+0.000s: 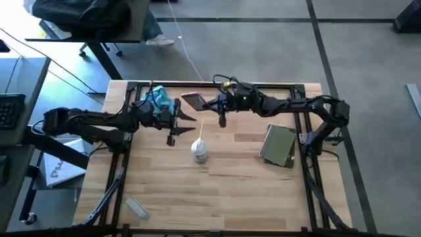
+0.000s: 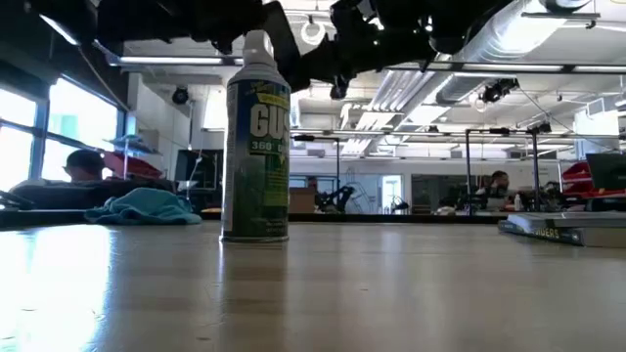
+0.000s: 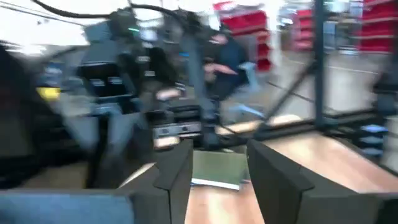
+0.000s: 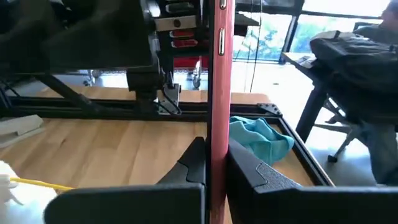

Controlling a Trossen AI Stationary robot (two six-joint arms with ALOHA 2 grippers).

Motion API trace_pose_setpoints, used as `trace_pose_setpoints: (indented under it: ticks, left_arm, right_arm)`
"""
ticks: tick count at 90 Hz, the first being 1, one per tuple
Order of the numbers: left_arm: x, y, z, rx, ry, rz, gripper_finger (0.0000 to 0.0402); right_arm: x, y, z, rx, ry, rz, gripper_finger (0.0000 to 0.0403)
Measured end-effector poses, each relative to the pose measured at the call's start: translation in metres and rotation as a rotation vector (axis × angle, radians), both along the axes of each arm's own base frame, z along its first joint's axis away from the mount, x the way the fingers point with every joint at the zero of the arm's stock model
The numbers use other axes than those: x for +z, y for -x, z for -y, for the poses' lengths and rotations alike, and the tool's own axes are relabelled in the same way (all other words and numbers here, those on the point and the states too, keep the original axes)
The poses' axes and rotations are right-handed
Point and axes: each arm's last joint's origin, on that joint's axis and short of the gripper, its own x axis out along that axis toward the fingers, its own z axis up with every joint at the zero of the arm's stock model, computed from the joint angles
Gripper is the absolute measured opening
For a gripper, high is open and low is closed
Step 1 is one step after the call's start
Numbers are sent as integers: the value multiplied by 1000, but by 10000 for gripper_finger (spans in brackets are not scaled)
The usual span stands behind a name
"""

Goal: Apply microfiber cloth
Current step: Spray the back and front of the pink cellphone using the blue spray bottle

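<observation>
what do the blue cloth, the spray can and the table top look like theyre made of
Microfiber cloth: soft teal fabric, matte, lying in loose rumpled folds.
Spray can: probably metal, with a glossy printed green label and a white cap that looks like plastic.
Table top: light wood, apparently jointed planks with visible grain and a smooth, slightly shiny finish.

— Anything readable?
— The spray can (image 2: 255, 137) on the table shows large letters "GUS" and beneath them "360".
— Else?
— The book (image 2: 565, 228) edge ends in "…GERS"; the rest cannot be read.
</observation>
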Motion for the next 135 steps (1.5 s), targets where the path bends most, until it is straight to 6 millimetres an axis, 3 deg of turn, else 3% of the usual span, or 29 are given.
trace_pose_setpoints:
  ticks: [20,31,40,53,80,135]
  left_arm:
    - [-7,-8,8,-41,25,-39,80]
    - [-19,-18,6,43,71,-88,58]
    - [-29,-25,2,59,99,-129,33]
    - [-22,-32,1,28,101,-114,3]
    - [-22,-34,3,-27,108,-273,0]
    - [-19,-28,0,-26,68,-291,0]
  right_arm:
    - [-25,35,-8,-84,-64,189,0]
    - [-41,46,-9,-110,-74,147,0]
    - [-48,46,-9,-111,-83,100,0]
    - [-51,45,-10,-98,-88,69,0]
    - [-55,45,-14,-54,-102,32,0]
    - [-59,43,-24,-30,-117,-8,0]
